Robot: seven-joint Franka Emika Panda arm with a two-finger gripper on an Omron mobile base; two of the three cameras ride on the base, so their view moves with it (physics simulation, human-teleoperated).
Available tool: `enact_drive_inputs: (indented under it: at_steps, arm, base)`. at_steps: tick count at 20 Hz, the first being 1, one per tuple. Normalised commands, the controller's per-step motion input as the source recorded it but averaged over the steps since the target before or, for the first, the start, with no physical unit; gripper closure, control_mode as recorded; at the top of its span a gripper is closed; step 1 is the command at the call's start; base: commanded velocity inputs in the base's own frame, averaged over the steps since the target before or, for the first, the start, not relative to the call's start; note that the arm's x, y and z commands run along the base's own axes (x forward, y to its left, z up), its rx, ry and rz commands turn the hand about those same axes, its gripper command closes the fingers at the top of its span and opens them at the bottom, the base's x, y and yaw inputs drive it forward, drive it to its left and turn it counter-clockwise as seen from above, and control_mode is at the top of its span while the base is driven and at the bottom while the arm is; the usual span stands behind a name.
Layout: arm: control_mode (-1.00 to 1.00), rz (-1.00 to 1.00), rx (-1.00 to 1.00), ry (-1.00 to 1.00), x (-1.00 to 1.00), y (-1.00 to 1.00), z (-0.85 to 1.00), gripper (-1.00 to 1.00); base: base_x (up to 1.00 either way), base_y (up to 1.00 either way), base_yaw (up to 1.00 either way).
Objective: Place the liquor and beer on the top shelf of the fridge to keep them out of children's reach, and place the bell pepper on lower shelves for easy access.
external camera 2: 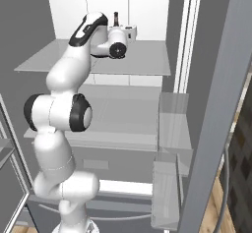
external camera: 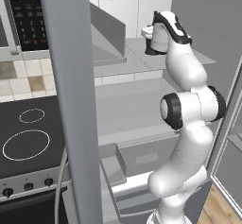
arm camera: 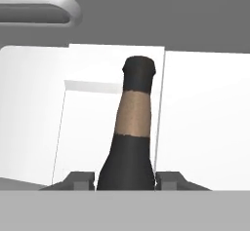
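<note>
Nearest in the hand view, the two dark finger tips of the two-finger gripper (arm camera: 125, 180) stand close on either side of the squat black liquor bottle (arm camera: 128, 147), at the shoulder below its brownish neck band and dark stopper — the gripper looks clamped on the bottle and holding it upright. In the right base view the white arm reaches up and into the tall grey fridge (external camera 2: 29, 25), and the bottle's thin neck (external camera 2: 116, 18) rises just behind the hand, over the uppermost translucent grey top shelf (external camera 2: 147, 60), toward its far middle. Whether its base already rests on the glass cannot be told; the hand hides it. Below lie the wide lower shelves (external camera 2: 123, 124), and at the right the door bins (external camera 2: 172, 129). Beyond all this is the white back wall (arm camera: 205, 108).

The liquor placement looks to be the step in hand. Next would be settling the bottle on the glass, parting the fingers and drawing straight back, clear of the neck.
</note>
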Motion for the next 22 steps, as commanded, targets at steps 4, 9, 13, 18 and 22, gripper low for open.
enact_drive_inputs:
  at_steps: [4, 9, 13, 18, 22]
  arm:
    - [-1.00, 0.00, 0.00, 0.00, 0.09, 0.00, 0.00, -1.00]
    - [-1.00, 0.00, 0.00, 0.00, 0.00, 0.00, 0.01, -1.00]
    - [-1.00, 0.00, 0.00, -0.01, -0.10, 0.00, 0.01, -1.00]
    - [-1.00, 0.00, 0.00, -0.03, -0.31, 0.00, 0.04, -1.00]
    - [-1.00, 0.00, 0.00, -0.01, -0.63, -0.02, 0.16, -1.00]
  base:
    - [0.00, 0.00, 0.00]
    - [0.00, 0.00, 0.00]
    - [0.00, 0.00, 0.00]
    - [0.00, 0.00, 0.00]
    - [0.00, 0.00, 0.00]
